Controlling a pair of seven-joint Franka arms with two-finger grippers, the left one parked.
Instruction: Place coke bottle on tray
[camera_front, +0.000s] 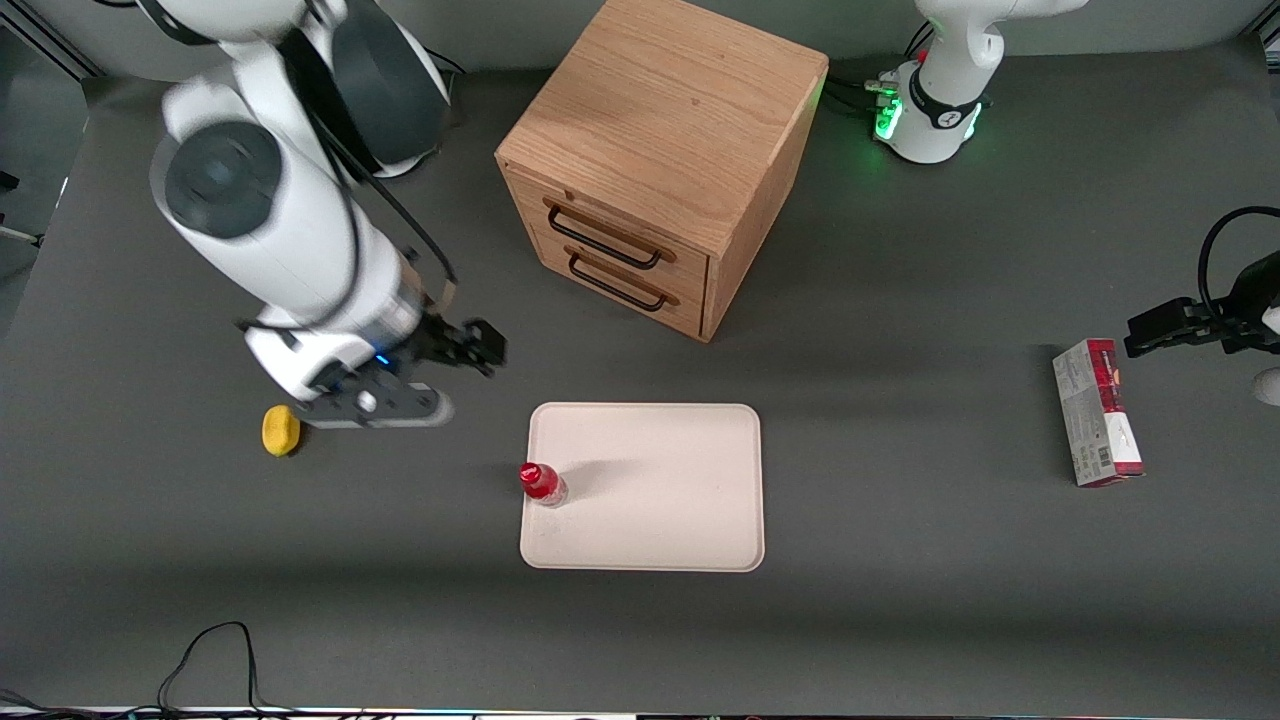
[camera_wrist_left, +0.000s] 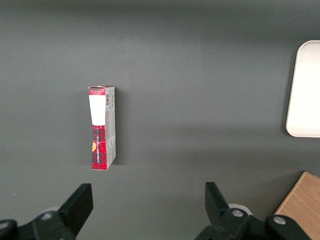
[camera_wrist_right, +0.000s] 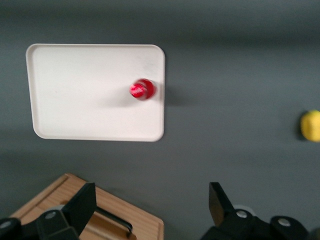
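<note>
The coke bottle (camera_front: 541, 483) (camera_wrist_right: 142, 89), small and red with a red cap, stands upright on the cream tray (camera_front: 660, 500) (camera_wrist_right: 80, 95), just inside the tray's rim at the working arm's end. My right gripper (camera_front: 487, 348) (camera_wrist_right: 152, 195) hangs above the bare table, apart from the bottle. It is farther from the front camera than the bottle and lies toward the working arm's end. It is open, with nothing between its fingers. A corner of the tray (camera_wrist_left: 305, 90) also shows in the left wrist view.
A wooden drawer cabinet (camera_front: 650, 170) (camera_wrist_right: 100, 215) stands farther from the front camera than the tray. A small yellow object (camera_front: 281, 430) (camera_wrist_right: 311, 125) lies beside the working arm. A red-and-grey carton (camera_front: 1097, 412) (camera_wrist_left: 102, 127) lies toward the parked arm's end. Cables (camera_front: 215, 660) run along the near edge.
</note>
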